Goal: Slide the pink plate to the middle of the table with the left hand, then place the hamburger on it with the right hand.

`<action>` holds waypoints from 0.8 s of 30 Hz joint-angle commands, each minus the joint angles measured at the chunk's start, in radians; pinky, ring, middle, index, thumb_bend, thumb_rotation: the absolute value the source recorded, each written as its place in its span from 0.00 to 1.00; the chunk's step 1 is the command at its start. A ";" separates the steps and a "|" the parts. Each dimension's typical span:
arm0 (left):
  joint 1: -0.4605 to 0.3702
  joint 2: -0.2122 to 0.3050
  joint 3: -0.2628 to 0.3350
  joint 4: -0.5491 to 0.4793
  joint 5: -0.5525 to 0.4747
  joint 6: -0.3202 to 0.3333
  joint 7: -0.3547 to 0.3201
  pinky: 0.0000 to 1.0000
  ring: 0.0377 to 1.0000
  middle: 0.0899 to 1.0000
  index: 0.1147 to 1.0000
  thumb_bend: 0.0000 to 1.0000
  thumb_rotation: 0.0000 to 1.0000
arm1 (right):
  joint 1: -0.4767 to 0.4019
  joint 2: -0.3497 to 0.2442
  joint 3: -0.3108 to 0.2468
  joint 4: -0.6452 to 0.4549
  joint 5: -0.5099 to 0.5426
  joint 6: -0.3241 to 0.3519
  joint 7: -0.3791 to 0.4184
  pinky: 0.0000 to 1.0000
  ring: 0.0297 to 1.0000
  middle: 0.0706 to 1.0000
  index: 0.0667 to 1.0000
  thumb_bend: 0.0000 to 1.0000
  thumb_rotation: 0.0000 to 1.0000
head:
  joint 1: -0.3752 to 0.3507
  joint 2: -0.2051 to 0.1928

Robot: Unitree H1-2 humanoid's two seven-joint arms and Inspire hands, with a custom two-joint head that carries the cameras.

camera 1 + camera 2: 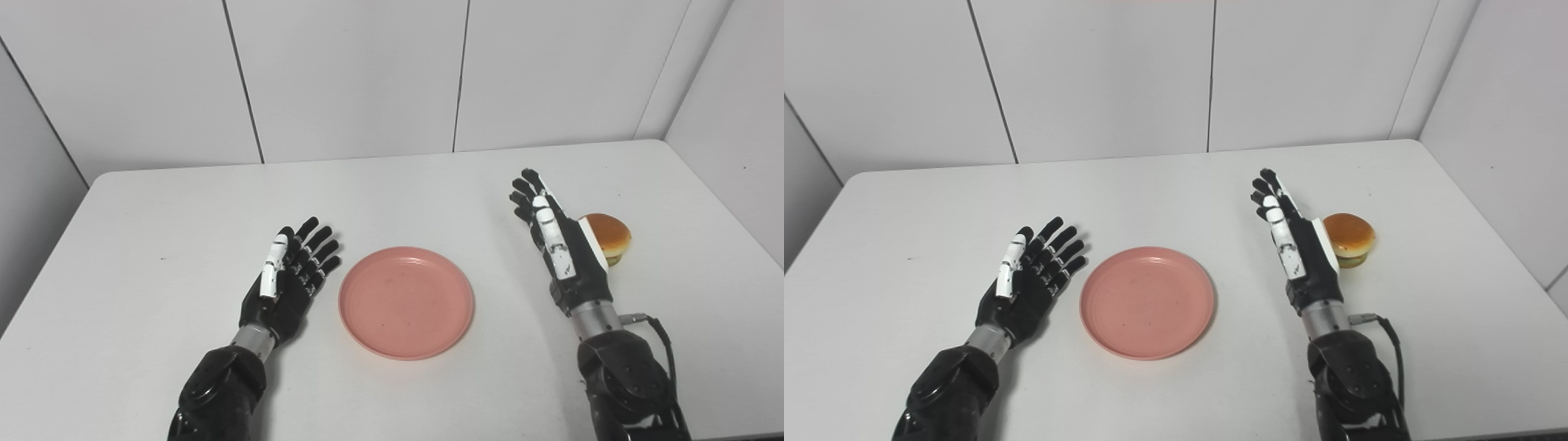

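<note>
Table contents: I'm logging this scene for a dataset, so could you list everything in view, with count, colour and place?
plate: one, pink, empty, near the middle of the table, slightly toward the front edge.
hamburger: one, tan bun with a green layer under it, on the table's right side, just beyond the right hand.
table: one, white, with rounded corners, set against the walls.
wall panels: white, with dark seams, behind and beside the table.
left hand: one, black and white, open, fingers spread, just left of the plate.
right hand: one, black and white, open, between the plate and the hamburger.
</note>
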 commanded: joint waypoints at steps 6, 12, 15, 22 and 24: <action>0.001 0.037 0.020 0.058 -0.019 -0.020 -0.028 0.96 0.94 0.94 0.93 0.34 1.00 | -0.088 -0.098 0.002 -0.069 -0.201 -0.023 -0.028 0.85 0.89 0.90 0.93 0.50 1.00 | -0.059 -0.030; -0.003 0.054 0.025 0.092 -0.027 -0.052 -0.064 0.97 0.95 0.94 0.94 0.33 1.00 | -0.112 -0.191 0.032 -0.087 -0.475 -0.031 -0.063 0.76 0.85 0.88 0.90 0.67 1.00 | -0.093 -0.048; -0.006 0.062 0.032 0.110 -0.037 -0.066 -0.081 0.97 0.95 0.95 0.94 0.34 1.00 | -0.127 -0.244 0.040 -0.091 -0.576 -0.034 -0.062 0.79 0.88 0.92 0.91 0.73 0.96 | -0.113 -0.057; -0.014 0.071 0.055 0.124 -0.050 -0.060 -0.082 0.96 0.94 0.94 0.93 0.34 1.00 | -0.155 -0.315 0.046 -0.070 -0.765 0.092 0.003 0.72 0.91 0.98 0.98 0.96 0.82 | -0.130 -0.062; -0.017 0.076 0.060 0.132 -0.055 -0.065 -0.084 0.97 0.94 0.94 0.94 0.33 1.00 | -0.158 -0.329 0.050 -0.066 -0.821 0.130 0.029 0.70 0.91 1.00 1.00 0.99 0.78 | -0.140 -0.064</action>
